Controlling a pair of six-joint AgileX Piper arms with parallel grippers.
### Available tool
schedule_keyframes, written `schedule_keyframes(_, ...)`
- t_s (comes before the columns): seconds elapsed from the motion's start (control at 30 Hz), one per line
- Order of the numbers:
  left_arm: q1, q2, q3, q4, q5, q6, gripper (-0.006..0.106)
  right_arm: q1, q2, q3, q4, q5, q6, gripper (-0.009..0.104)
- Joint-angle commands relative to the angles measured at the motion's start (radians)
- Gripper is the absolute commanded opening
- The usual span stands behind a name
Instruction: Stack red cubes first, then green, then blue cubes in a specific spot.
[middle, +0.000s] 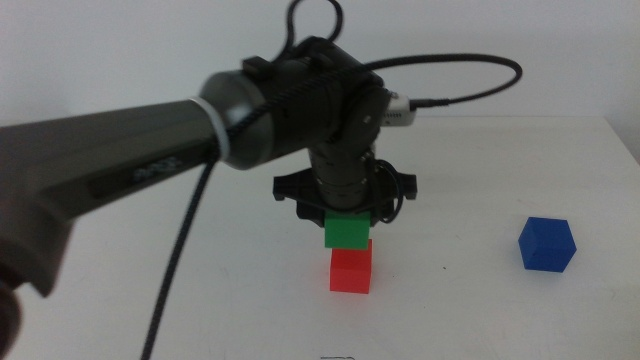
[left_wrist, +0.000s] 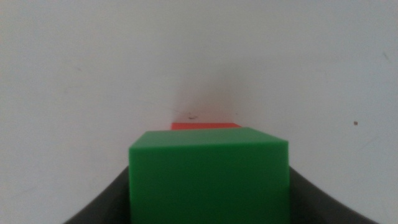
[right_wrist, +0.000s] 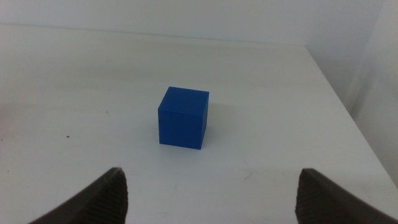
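A red cube (middle: 351, 271) rests on the white table near the middle of the middle view. Directly over it is the green cube (middle: 347, 232), held by my left gripper (middle: 347, 222), which comes down from above and is shut on it. Whether the green cube touches the red one I cannot tell. In the left wrist view the green cube (left_wrist: 209, 174) fills the space between the dark jaws, and only a sliver of the red cube (left_wrist: 204, 126) shows beyond it. The blue cube (middle: 547, 244) sits alone at the right; my right gripper (right_wrist: 211, 196) is open, short of the blue cube (right_wrist: 182, 117).
The left arm's dark body and cable (middle: 180, 250) cross the left half of the middle view. The table's right edge (right_wrist: 348, 106) runs well away from the blue cube. Bare white tabletop (middle: 470, 300) lies between the stack and the blue cube.
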Motion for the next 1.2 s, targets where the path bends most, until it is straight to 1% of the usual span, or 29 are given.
schedule_keyframes(0.0,-0.009,-0.038,-0.043,0.004,-0.003,-0.014,-0.002,-0.008,-0.015,-0.010,-0.008,-0.074,-0.004,0.092)
schedule_keyframes(0.1,-0.010,-0.029,-0.043,-0.015,-0.013,-0.014,-0.002,-0.008,-0.015,-0.010,-0.008,-0.074,-0.004,0.092)
schedule_keyframes(0.37,-0.010,-0.019,-0.043,-0.023,-0.011,-0.012,-0.002,-0.008,-0.015,-0.010,-0.008,-0.074,-0.004,0.092)
schedule_keyframes(0.53,-0.010,-0.005,-0.043,-0.062,-0.009,-0.009,-0.002,-0.008,-0.015,-0.010,-0.008,-0.074,-0.004,0.092)
schedule_keyframes(0.83,-0.010,0.025,-0.043,-0.061,-0.009,-0.009,-0.002,-0.008,-0.015,-0.010,-0.008,-0.074,-0.004,0.092)
schedule_keyframes(0.97,-0.010,0.028,-0.043,-0.039,-0.009,-0.009,-0.002,-0.008,-0.015,-0.010,-0.008,-0.074,-0.004,0.092)
schedule_keyframes(1.13,-0.010,0.028,-0.043,-0.041,-0.001,0.012,-0.001,-0.008,-0.015,-0.010,-0.008,-0.074,-0.004,0.092)
schedule_keyframes(1.17,-0.010,0.028,-0.043,-0.048,0.003,0.021,0.010,-0.008,-0.015,-0.010,-0.008,-0.074,-0.004,0.092)
